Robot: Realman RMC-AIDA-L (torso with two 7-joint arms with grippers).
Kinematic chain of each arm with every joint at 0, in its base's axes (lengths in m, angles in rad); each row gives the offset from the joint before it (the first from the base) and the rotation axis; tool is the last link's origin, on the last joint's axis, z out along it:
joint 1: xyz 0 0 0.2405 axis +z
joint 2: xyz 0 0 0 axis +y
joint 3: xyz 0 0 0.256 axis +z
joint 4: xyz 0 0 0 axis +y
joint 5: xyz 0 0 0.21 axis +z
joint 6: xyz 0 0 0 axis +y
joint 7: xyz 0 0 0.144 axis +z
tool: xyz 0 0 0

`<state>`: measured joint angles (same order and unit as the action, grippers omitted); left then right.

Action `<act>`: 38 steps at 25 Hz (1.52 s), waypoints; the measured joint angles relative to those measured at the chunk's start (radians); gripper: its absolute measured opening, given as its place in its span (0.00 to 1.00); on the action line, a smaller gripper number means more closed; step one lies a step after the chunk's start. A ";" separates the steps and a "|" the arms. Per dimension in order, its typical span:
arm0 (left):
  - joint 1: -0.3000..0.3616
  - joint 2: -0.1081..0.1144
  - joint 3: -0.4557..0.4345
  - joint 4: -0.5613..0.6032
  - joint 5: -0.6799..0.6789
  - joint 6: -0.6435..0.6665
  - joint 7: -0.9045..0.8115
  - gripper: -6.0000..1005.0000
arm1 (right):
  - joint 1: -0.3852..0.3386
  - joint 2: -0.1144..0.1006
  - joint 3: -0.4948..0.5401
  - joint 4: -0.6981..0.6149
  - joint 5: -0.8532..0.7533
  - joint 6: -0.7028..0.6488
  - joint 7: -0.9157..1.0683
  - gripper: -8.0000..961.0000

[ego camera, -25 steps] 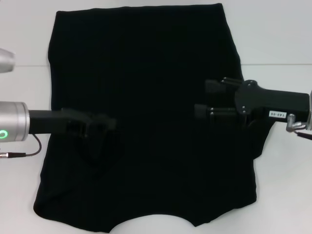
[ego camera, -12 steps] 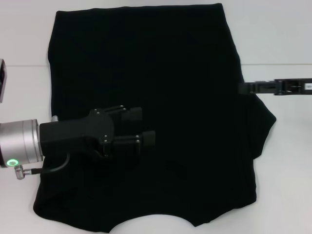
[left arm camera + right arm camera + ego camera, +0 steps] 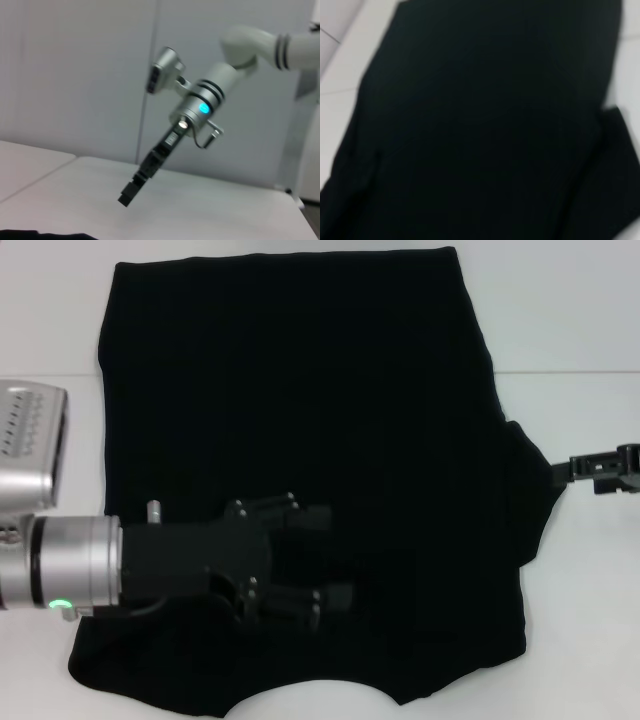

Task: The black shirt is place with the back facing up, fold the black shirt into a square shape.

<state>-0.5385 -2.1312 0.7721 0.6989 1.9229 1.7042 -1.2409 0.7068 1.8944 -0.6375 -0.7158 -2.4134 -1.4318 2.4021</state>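
Observation:
The black shirt lies spread flat on the white table, its curved neckline at the near edge. My left gripper hovers over the shirt's near-left part, fingers spread open with nothing between them. My right gripper is seen edge-on at the shirt's right sleeve, by the table's right side. The left wrist view shows that right gripper pointing down above the table. In the right wrist view the shirt fills nearly everything.
Bare white table surrounds the shirt on the far, left and right sides. A table seam runs across behind the right arm. A grey wall stands beyond the table in the left wrist view.
My left gripper has swung rightward and nearer over the shirt's lower part. My right gripper has pulled back from over the shirt's right part to its right sleeve edge.

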 joint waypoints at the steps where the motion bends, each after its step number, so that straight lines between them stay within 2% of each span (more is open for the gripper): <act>1: 0.000 -0.003 0.015 0.003 0.007 -0.001 0.013 0.93 | 0.001 -0.001 -0.002 0.003 -0.009 -0.001 0.009 0.95; 7: -0.003 -0.005 0.040 0.006 0.018 -0.011 0.036 0.93 | 0.010 0.004 -0.018 0.054 -0.047 0.036 0.035 0.95; 18: -0.010 0.000 0.039 0.005 0.021 -0.036 0.037 0.93 | 0.058 0.010 -0.070 0.212 -0.054 0.210 0.037 0.95; 28: -0.014 0.004 0.032 0.005 0.034 -0.066 0.038 0.93 | 0.075 0.036 -0.074 0.245 -0.055 0.304 0.037 0.95; 31: -0.015 0.004 0.028 0.005 0.034 -0.066 0.038 0.93 | 0.080 0.040 -0.088 0.264 -0.055 0.336 0.037 0.74; 36: -0.015 0.005 0.018 0.007 0.035 -0.066 0.038 0.93 | 0.081 0.045 -0.095 0.266 -0.055 0.355 0.042 0.52; 38: -0.015 0.005 0.016 0.007 0.035 -0.066 0.038 0.93 | 0.080 0.045 -0.096 0.266 -0.055 0.367 0.049 0.47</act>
<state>-0.5537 -2.1261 0.7879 0.7056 1.9574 1.6381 -1.2026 0.7873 1.9394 -0.7332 -0.4499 -2.4682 -1.0643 2.4513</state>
